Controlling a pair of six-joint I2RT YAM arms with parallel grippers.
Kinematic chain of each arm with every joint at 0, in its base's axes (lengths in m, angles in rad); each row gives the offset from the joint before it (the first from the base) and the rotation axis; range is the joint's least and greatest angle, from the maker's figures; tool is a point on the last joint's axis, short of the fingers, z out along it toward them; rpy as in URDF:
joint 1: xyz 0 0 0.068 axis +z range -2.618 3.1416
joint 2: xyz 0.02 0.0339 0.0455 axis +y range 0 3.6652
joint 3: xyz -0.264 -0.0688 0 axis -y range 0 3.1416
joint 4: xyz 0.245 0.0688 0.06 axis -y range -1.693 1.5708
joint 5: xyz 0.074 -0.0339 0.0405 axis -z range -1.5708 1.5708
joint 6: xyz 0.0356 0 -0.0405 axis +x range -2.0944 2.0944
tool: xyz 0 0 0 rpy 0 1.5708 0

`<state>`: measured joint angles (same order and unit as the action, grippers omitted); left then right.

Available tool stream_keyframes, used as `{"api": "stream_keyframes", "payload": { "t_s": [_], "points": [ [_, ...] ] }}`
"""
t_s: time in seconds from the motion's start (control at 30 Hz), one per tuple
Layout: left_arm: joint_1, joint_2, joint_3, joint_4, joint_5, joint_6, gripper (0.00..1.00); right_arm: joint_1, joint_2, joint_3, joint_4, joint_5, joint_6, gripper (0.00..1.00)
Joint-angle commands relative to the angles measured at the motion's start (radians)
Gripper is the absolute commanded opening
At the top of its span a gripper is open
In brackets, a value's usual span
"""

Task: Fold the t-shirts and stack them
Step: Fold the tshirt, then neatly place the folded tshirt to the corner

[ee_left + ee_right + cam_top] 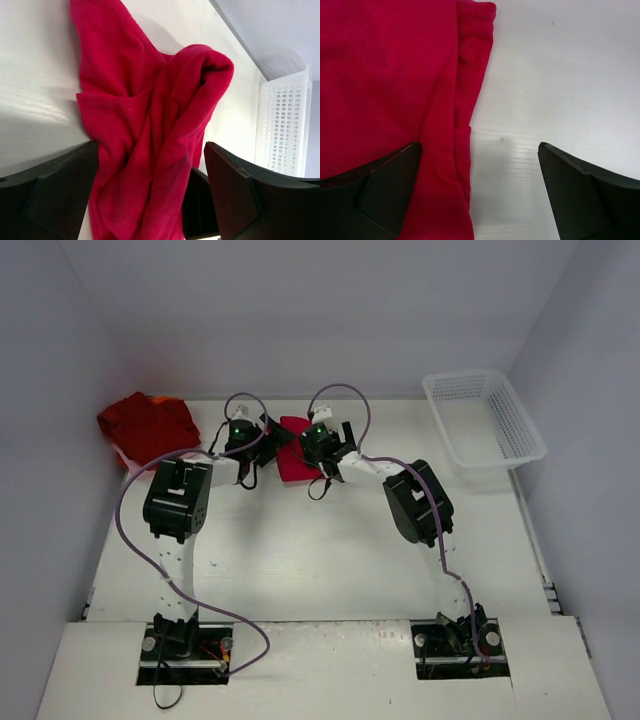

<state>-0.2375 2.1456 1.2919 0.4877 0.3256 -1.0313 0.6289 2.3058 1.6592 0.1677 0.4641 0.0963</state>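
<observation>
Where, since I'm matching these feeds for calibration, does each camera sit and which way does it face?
Top external: above and behind, looking down on the table; left arm and right arm show whole.
Left wrist: on the left gripper, looking along its open fingers at the bunched red t-shirt, basket beyond.
Right wrist: on the right gripper, looking down at that shirt's edge; both fingers show.
Shared: both wrist views see the same shirt.

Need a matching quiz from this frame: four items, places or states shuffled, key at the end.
Items:
1. white mesh basket
2. crumpled t-shirt heap
3. bright red t-shirt
4. right gripper

Options:
A. far left corner
B. jaws open
C. far right side
D. far centre, under the wrists

Pairs: 1-C, 2-A, 3-D, 4-B
</observation>
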Motion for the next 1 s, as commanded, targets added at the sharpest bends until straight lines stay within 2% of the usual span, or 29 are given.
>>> {"api": "stream_keyframes", "payload": {
  "t_s": [0.0,0.3,0.67,0.77,0.8,0.87,0.9,0.97],
  "points": [
    [-0.022,0.023,-0.020,-0.034,0.009,-0.007,0.80,0.000,0.017,0.028,-0.030,0.016,-0.010,1.00],
    [-0.054,0.066,-0.009,0.003,0.024,-0.044,0.69,0.000,0.026,0.025,-0.030,0.022,-0.007,1.00],
    [-0.068,0.122,-0.057,0.104,0.035,-0.111,0.63,0.000,0.035,0.028,-0.030,0.027,-0.017,1.00],
    [-0.068,0.123,-0.062,0.112,0.032,-0.115,0.55,0.000,0.040,0.031,-0.030,0.025,-0.017,1.00],
    [-0.068,0.122,-0.063,0.111,0.033,-0.115,0.46,-0.001,0.043,0.031,-0.030,0.025,-0.017,1.00],
    [-0.068,0.116,-0.063,0.109,0.027,-0.112,0.37,0.000,0.041,0.030,-0.030,0.024,-0.014,1.00],
    [-0.068,0.112,-0.065,0.106,0.026,-0.110,0.27,0.000,0.041,0.028,-0.028,0.024,-0.013,1.00],
    [-0.069,0.108,-0.065,0.095,0.024,-0.104,0.17,0.002,0.038,0.027,-0.028,0.024,-0.012,1.00]
  ]
}}
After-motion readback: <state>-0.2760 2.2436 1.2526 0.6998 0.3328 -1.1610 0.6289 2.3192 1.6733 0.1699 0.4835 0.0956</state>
